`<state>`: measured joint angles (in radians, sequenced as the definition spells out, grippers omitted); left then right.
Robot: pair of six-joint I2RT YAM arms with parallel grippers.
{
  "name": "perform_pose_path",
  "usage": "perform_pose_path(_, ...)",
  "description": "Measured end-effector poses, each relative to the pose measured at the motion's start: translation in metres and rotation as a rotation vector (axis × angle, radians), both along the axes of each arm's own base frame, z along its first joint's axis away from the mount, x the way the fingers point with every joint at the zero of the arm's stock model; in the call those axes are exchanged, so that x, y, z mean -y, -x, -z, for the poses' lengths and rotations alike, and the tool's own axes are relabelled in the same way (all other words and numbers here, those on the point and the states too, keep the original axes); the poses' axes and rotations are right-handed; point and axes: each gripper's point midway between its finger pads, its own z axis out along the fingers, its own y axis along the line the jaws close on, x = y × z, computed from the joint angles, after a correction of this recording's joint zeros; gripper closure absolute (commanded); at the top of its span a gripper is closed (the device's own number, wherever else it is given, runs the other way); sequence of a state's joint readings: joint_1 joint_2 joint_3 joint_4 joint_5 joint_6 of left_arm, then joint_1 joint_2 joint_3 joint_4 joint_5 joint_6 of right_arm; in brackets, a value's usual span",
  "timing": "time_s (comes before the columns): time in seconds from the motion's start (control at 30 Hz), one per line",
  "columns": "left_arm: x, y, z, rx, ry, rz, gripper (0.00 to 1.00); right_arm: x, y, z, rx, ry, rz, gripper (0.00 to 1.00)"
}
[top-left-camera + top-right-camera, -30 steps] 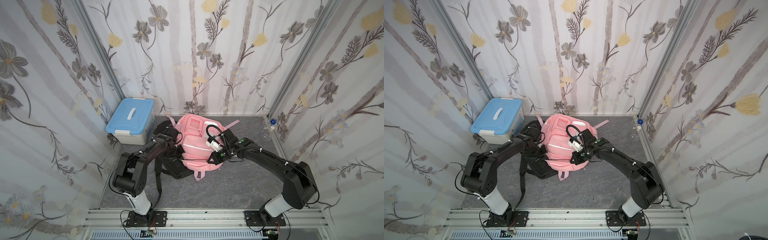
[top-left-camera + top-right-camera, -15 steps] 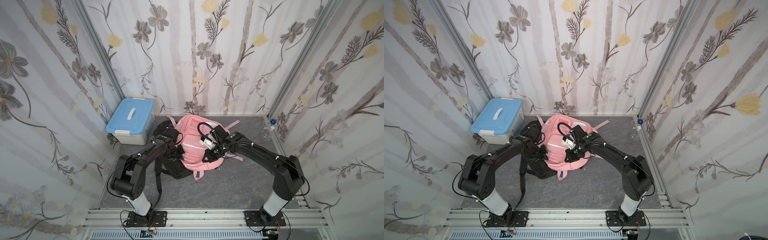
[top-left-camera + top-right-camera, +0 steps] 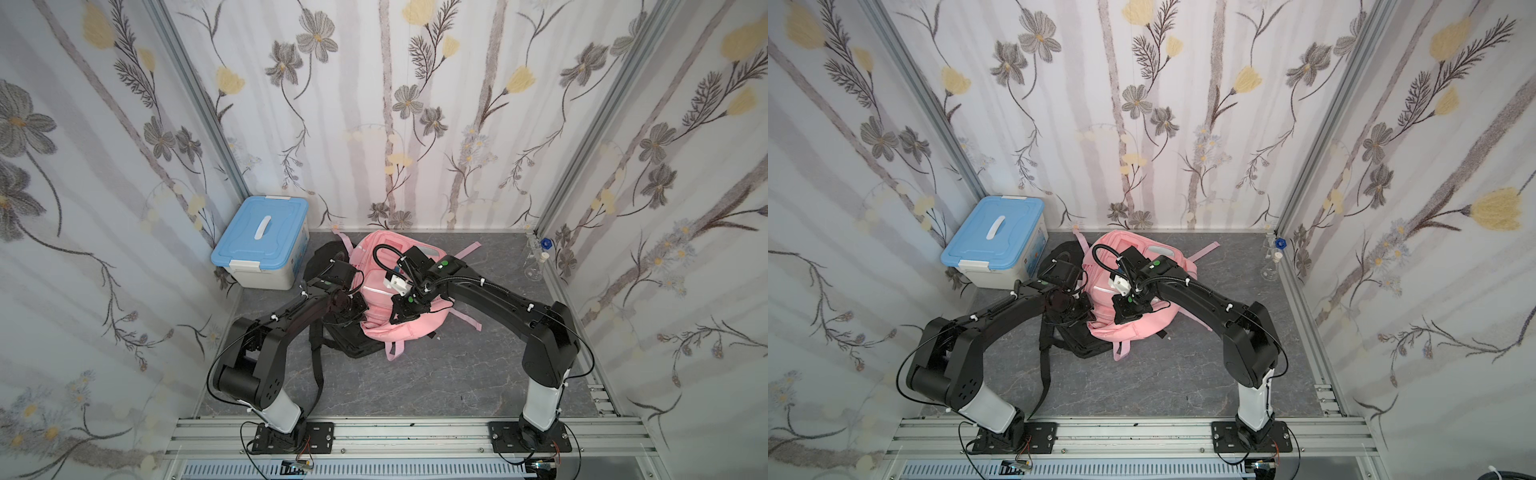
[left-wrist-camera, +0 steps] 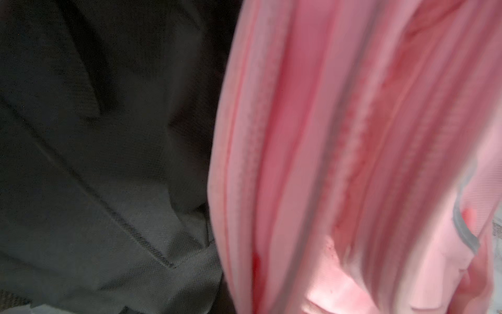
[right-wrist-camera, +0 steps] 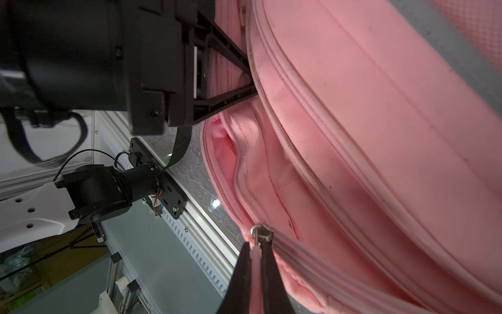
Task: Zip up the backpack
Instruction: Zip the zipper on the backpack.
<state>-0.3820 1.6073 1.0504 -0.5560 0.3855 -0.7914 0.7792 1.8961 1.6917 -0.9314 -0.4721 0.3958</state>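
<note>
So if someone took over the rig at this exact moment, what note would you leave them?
The left gripper is shut on the backpack, pinching its fabric edge near the end of the open zip.
The right gripper is shut on the pull tab, just behind the slider.
The backpack lies on the table, partly over a black bag.
Done: the zip is closed behind the slider.
Left: the stretch from the slider to the left gripper gapes open. Probably draw the tab toward the left gripper while it holds the fabric taut.

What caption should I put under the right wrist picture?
Left gripper grips the pink backpack while the right gripper pinches its zipper pull.
</note>
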Motion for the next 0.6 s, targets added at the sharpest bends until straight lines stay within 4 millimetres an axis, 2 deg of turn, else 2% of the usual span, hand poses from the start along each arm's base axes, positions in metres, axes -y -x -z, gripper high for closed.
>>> perform_pose_path(0.2, 0.000, 0.000, -0.004, 0.015, 0.008, -0.004, 1.00, -0.014, 0.002, 0.003, -0.017, 0.032, -0.002, 1.00)
perform_pose_path(0.37, 0.000, -0.001, -0.003, 0.018, 0.011, -0.012, 1.00, -0.031, -0.001, 0.003, -0.023, 0.037, -0.009, 1.00)
perform_pose_path(0.6, -0.002, -0.003, -0.004, 0.027, 0.003, -0.030, 1.00, -0.045, -0.008, 0.006, -0.043, 0.047, 0.005, 1.00)
